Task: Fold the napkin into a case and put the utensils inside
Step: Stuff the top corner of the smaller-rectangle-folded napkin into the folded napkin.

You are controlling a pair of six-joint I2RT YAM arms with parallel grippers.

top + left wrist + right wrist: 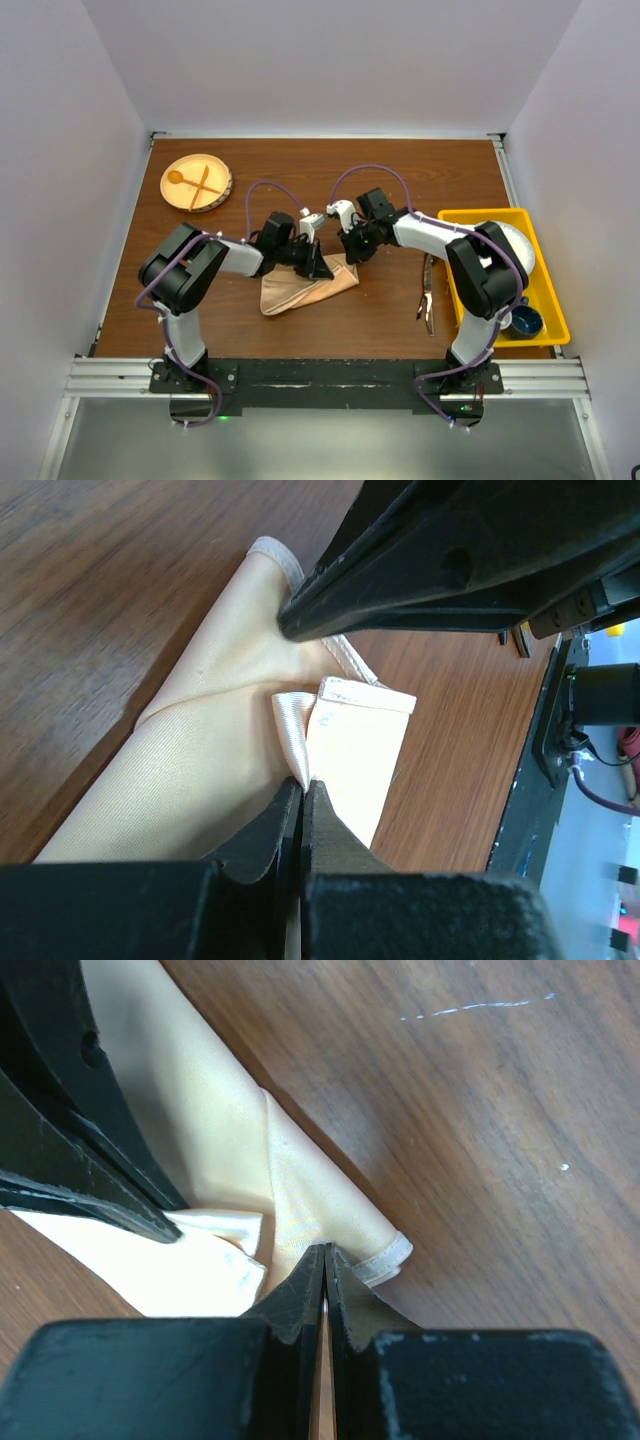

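1. A round wooden plate [196, 182] (a pale wooden spoon and fork crossed on it) sits far off to the left of the left pincer, toward the table's back edge.
2. The left pincer [322, 268] is pressed together, pinching a fold of the napkin [220, 740] at its very tips.
3. The napkin lies bunched on the table, spreading from both pincers toward the near left.
4. The right pincer [325, 1252], just beside the left one, is clamped on the napkin's hemmed edge (tips nearly meeting).
5. The utensils [426, 300] lie on the table well right of the right pincer, apart from the napkin, beside a yellow bin [455, 285].
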